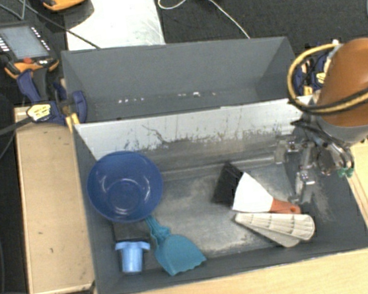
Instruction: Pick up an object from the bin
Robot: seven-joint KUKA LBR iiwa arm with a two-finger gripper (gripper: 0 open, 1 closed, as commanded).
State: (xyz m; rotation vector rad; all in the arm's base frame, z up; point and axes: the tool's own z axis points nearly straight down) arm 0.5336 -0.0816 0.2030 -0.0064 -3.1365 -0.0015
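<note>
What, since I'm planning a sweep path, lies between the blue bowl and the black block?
Nothing. In the camera view, the grey bin floor between the blue bowl and the black block is bare.

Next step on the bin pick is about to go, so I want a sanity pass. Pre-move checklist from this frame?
1. Gripper inside the bin, right side: ok.
2. Gripper holding anything: cannot tell.
3. Nearest thing, the white triangular piece with orange handle, lies just below and left of the gripper: ok.
4. Ribbed fan free of neighbours: not ok, the white triangular piece lies against it, beside a black block.
5. Clearance to the bin's right wall: cannot tell.
6. Blue bowl and blue scoop far left, out of the path: ok.
</note>
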